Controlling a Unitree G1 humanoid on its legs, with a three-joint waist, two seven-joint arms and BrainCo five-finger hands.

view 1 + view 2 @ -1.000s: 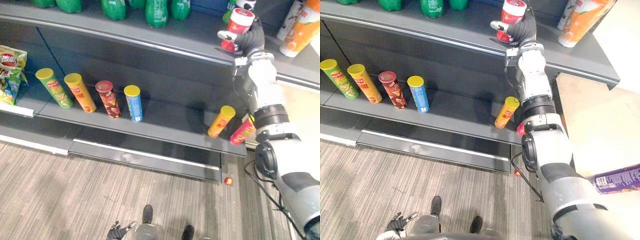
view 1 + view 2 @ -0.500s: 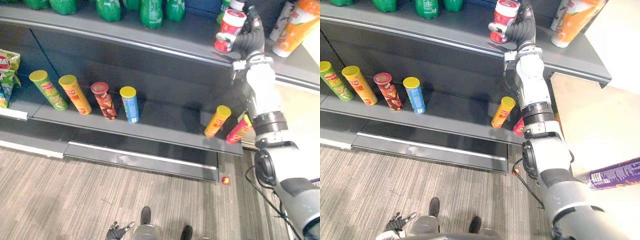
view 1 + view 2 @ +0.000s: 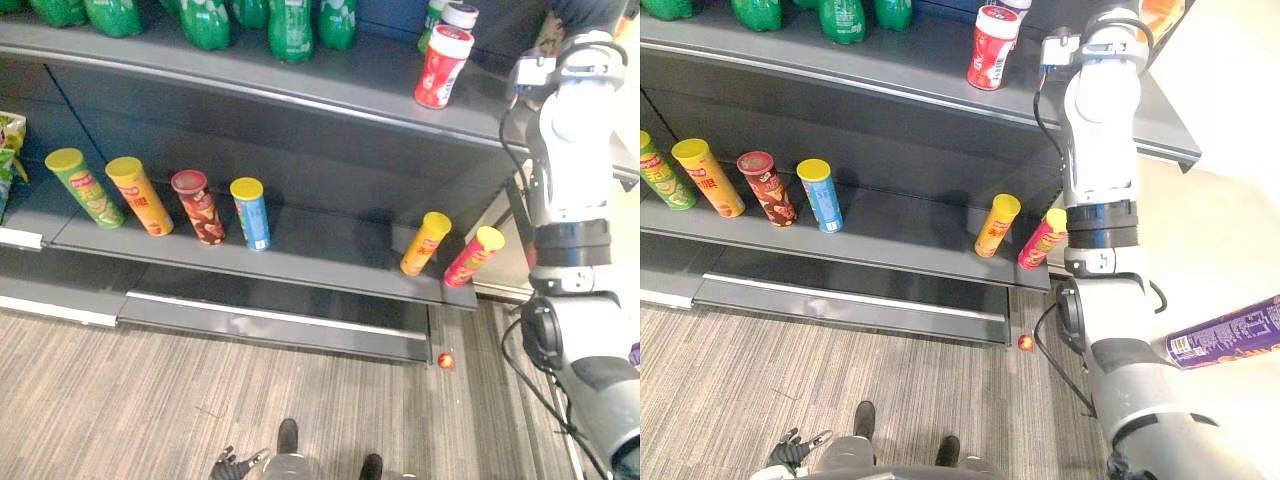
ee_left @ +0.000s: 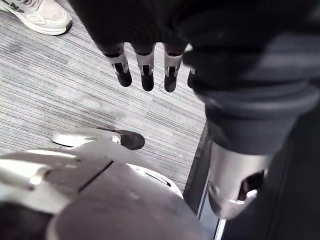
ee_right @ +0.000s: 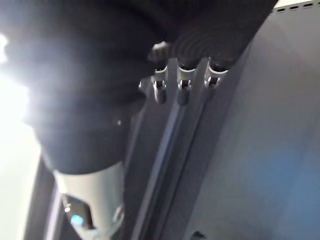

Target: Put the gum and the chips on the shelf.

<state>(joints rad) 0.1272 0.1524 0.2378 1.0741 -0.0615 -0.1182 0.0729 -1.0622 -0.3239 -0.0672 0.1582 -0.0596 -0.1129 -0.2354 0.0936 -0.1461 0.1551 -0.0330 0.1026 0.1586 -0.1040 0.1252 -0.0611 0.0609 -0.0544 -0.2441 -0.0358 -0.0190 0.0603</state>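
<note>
Now that the right robot hand (image 5: 183, 85) has let go and drawn away up over the right part of the top shelf (image 3: 370, 75), its fingers hang loose and apart, holding nothing. The left robot hand (image 4: 145, 70) hangs slack and open low over the floor (image 3: 130, 400). A purple chips can (image 3: 1225, 335) shows beyond the shelf's right end. The red gum canister (image 3: 441, 66), gripped a moment ago, stands free near the top shelf's front edge, toward its right end.
</note>
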